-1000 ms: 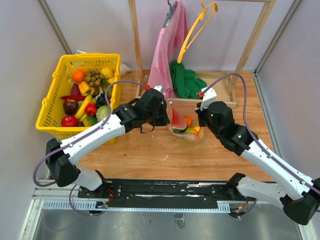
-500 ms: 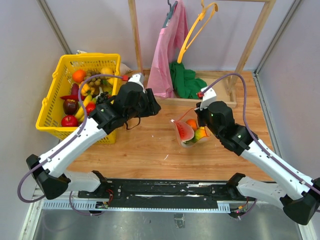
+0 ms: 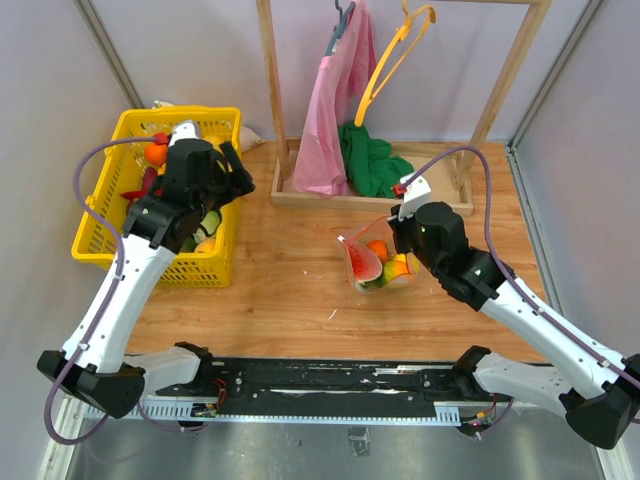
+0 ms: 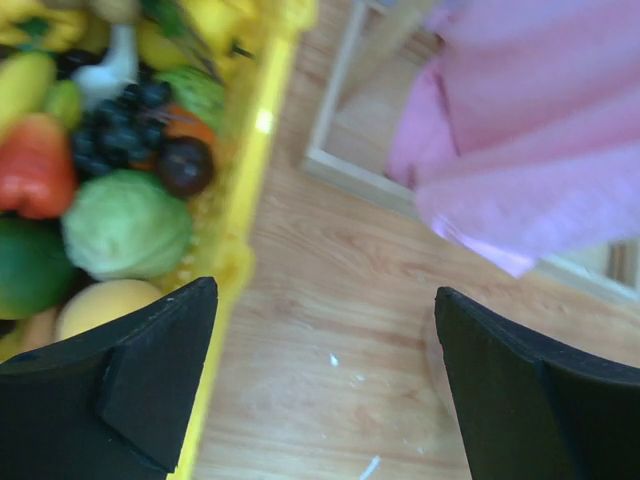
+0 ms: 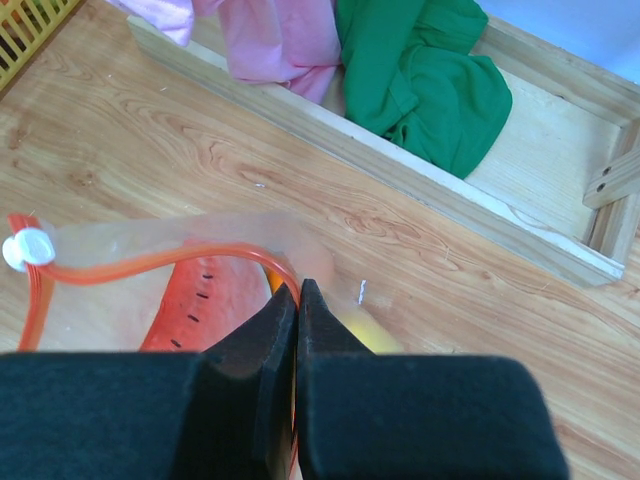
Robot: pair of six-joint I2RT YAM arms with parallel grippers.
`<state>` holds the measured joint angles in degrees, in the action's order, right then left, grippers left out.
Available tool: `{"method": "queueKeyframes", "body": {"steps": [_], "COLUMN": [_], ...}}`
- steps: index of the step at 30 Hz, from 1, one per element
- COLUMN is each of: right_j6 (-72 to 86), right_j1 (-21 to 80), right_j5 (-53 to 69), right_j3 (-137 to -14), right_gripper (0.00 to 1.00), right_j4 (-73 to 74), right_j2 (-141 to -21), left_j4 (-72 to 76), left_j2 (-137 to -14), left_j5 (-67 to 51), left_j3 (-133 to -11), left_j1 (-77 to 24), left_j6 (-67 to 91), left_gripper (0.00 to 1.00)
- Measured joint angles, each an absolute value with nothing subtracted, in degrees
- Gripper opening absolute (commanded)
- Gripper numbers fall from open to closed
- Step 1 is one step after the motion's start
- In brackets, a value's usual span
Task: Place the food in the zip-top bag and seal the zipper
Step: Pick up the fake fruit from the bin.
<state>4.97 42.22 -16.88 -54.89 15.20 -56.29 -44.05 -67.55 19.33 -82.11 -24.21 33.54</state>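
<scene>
On the wooden table [image 3: 290, 290], right of centre, mouth up: the zip-top bag [image 3: 380, 268], with a red watermelon slice [image 3: 360, 265], an orange [image 3: 377, 249] and a yellow piece [image 3: 399, 266] of the food inside. Along the mouth, the red-orange zipper [image 5: 150, 266], unsealed and bowed open, a white slider [image 5: 25, 249] at one end. Pinched at the top edge, right on the zipper strip, by the right gripper [image 5: 298, 292], black fingers pressed together on the plastic. Well to the left, over the right rim of the yellow basket [image 3: 205, 272], the left gripper [image 3: 238, 174], spread wide, nothing between its fingers. In the basket, more food: a pale green round piece [image 4: 125, 222], dark grapes [image 4: 125, 130], a red piece [image 4: 35, 165]. Behind the bag, a wooden tray [image 3: 440, 204] holding a green cloth [image 3: 372, 160], a pink garment [image 3: 335, 100] hanging above it beside a yellow hanger [image 3: 395, 55].
</scene>
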Motion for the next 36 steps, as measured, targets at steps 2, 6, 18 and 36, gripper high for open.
{"method": "queueKeyframes", "body": {"steps": [2,6,18,36], "right_j6": [4.97,4.97,4.97,4.97], "right_j1": [42.22,42.22,42.22,42.22], "right_j5": [-16.62,-16.38,-15.86,-15.57], "right_j3": [-54.87,-54.87,-54.85,-54.65], "right_gripper": [0.01,0.01,0.01,0.01], "right_j4": [15.2,15.18,15.11,14.81], "right_j2": [-56.36,-56.53,-56.6,-58.3], "left_j4": [-44.77,-45.63,-44.53,-39.42], "left_j2": [-67.22,-67.16,-74.91,-90.21], "left_j5": [20.05,20.97,21.87,16.01], "left_j3": [-82.52,-82.56,-81.3,-78.02], "left_j1": [-20.01,-11.99,-0.43,10.13], "left_j6": [33.08,32.4,29.26,23.55], "left_gripper": [0.99,0.99,0.99,0.77]}}
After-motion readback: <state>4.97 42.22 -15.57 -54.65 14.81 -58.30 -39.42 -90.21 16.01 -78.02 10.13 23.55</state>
